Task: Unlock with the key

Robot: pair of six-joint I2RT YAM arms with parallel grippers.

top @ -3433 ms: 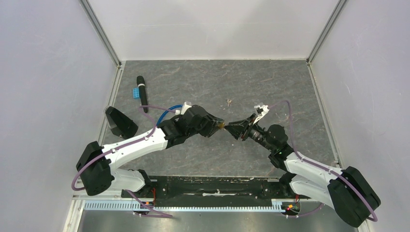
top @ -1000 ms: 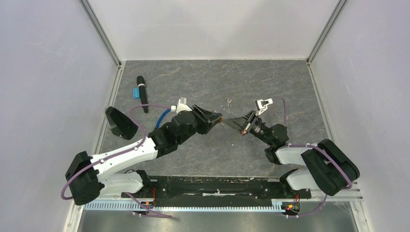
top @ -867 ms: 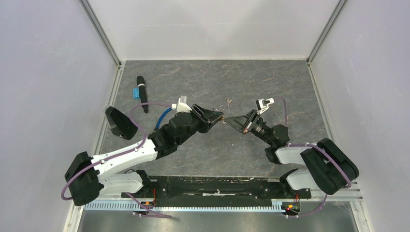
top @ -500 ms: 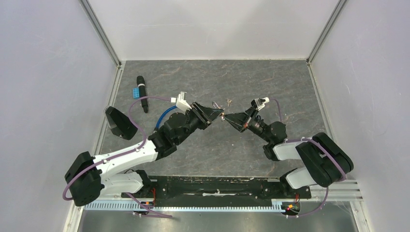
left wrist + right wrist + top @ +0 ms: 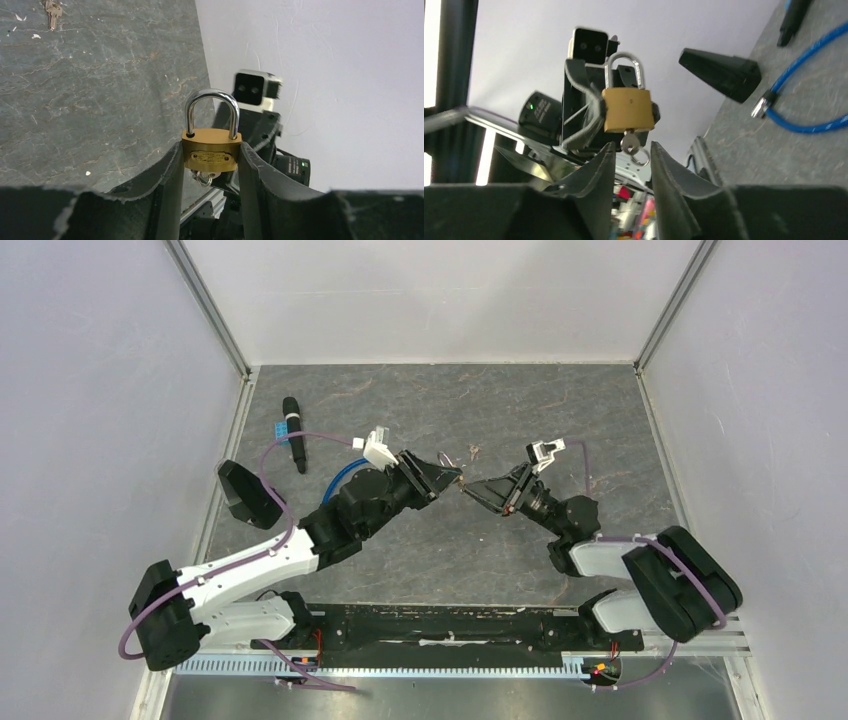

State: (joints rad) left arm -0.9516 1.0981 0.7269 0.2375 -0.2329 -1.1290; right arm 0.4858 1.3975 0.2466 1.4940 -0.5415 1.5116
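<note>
Above mid-table the left gripper (image 5: 210,148) clamps the padlock (image 5: 211,152) by its body, key (image 5: 630,142) already in, right gripper (image 5: 631,147) parted loosely around it, shackle (image 5: 212,93) seemingly seated, so the turn remains.

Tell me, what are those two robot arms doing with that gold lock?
The left end effector clamps a brass padlock by its sides. A key is stuck in its bottom. The right end effector sits open on either side of that key, not squeezing it. The shackle looks closed, so it isn't unlocked yet.
</note>
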